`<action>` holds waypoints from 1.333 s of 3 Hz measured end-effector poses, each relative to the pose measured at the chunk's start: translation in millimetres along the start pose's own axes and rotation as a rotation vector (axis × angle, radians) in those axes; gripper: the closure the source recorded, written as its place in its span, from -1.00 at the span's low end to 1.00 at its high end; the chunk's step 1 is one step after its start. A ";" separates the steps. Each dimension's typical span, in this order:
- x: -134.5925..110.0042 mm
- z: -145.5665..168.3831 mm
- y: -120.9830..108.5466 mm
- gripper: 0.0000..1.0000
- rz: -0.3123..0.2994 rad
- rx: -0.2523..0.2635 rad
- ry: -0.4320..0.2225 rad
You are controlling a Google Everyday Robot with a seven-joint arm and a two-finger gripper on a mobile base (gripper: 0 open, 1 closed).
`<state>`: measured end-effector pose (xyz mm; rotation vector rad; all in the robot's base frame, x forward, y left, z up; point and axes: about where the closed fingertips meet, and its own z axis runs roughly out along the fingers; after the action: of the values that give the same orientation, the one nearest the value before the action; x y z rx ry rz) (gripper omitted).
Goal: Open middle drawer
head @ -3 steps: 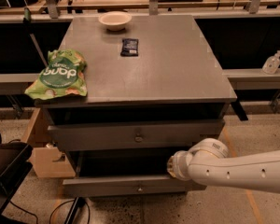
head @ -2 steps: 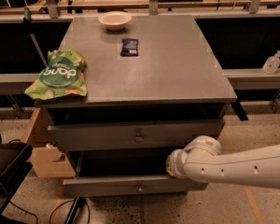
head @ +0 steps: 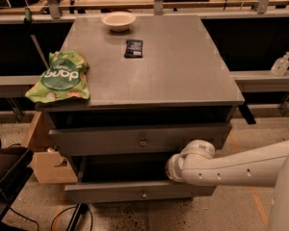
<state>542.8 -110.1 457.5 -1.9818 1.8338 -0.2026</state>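
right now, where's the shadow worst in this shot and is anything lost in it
Camera view: dim, warm light; deepest shadow fills the gaps under the tabletop and between the upper drawer front and lower drawer front; the gripper, at the arm's tip, sits in that lower gap, its end lost in the dark; the green bag and bowl read clearly.

Grey middle drawer (head: 111, 192) open beneath jaws.
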 end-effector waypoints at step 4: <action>-9.1 49.2 33.5 1.00 0.001 -0.096 -0.023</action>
<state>530.4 -91.9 401.5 -2.0383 1.8623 -0.0929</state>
